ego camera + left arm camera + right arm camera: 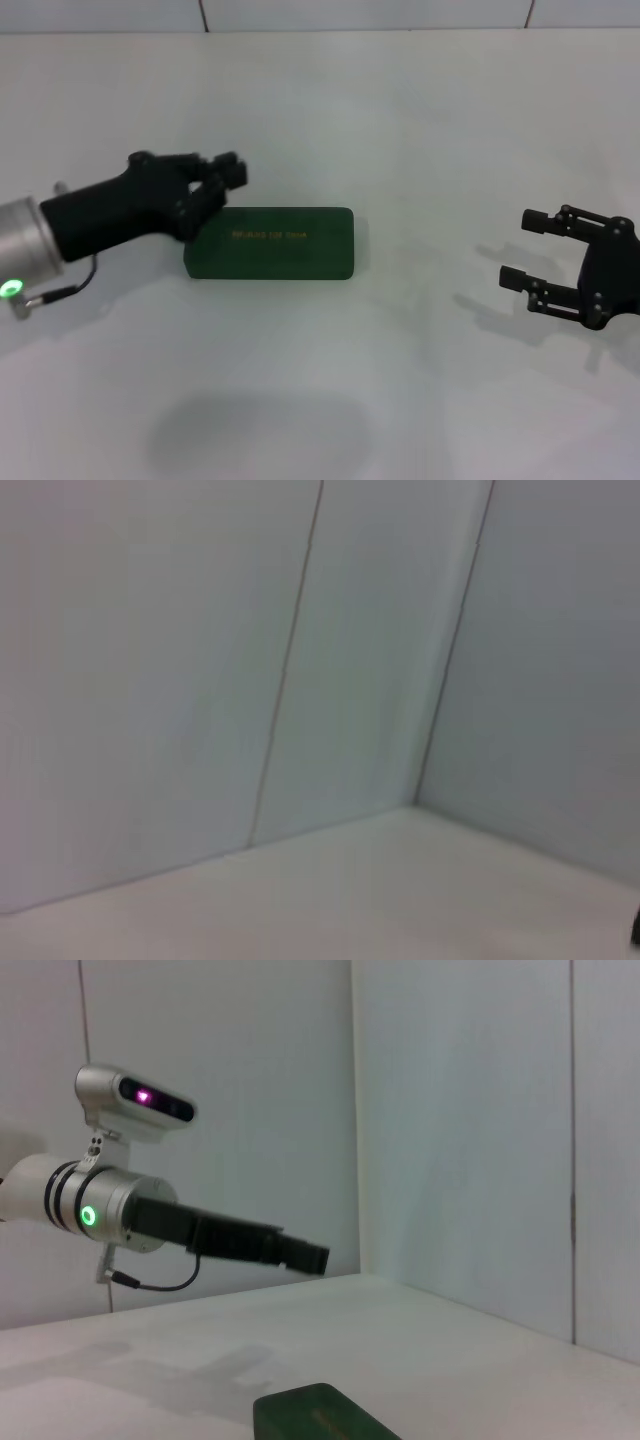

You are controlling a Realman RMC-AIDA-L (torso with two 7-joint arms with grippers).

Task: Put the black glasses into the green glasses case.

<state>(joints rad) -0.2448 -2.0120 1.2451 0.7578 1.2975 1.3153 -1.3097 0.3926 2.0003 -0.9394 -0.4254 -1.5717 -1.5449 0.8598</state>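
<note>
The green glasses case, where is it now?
In the head view, the green glasses case lies closed on the table, left of centre, beside the left gripper.

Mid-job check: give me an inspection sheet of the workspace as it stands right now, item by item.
Surface: white table, plain, with soft shadows.
Job's things: green glasses case lies flat with its lid closed, gold lettering on top; the black glasses are nowhere in view.
Clutter: nothing seen.
Grippers: left gripper raised above the case's left end, fingers close together, holding nothing visible. Right gripper open and empty, well off to the case's right.
Cables: thin black cable looping at the left arm's wrist.
Surroundings: white panelled walls behind the table.
</note>
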